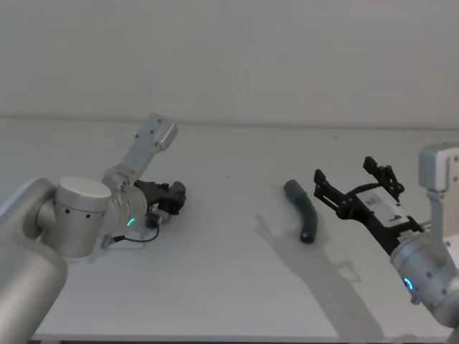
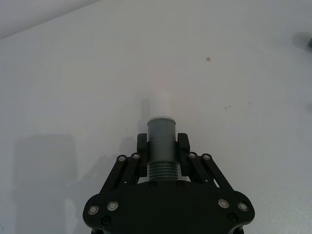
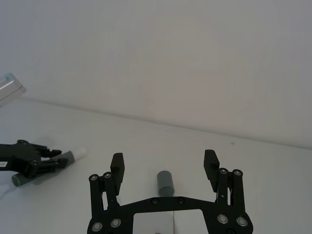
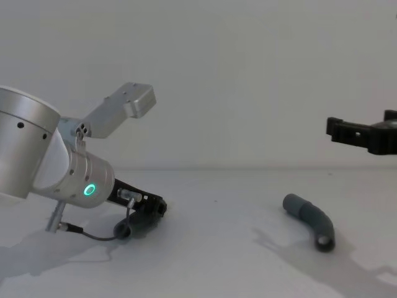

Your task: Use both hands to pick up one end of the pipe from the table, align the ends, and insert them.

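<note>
Step in hand: one half gripped, the other not yet picked up. Left gripper point(image 2: 162, 144) sits low over the left of the table point(image 1: 215, 287), fingers clamped on the smooth cuff of the first pipe point(image 2: 161, 131). Its cuff sticks out forward, with a pale glow on the table beyond. Second pipe point(image 1: 305, 211) lies flat right of centre, well apart. Right gripper point(image 1: 346, 172) hangs raised over it, jaws spread wide, touching nothing. Next move, my guess: descend, straddle a cuff, close, then lift and line up the ends.
</note>
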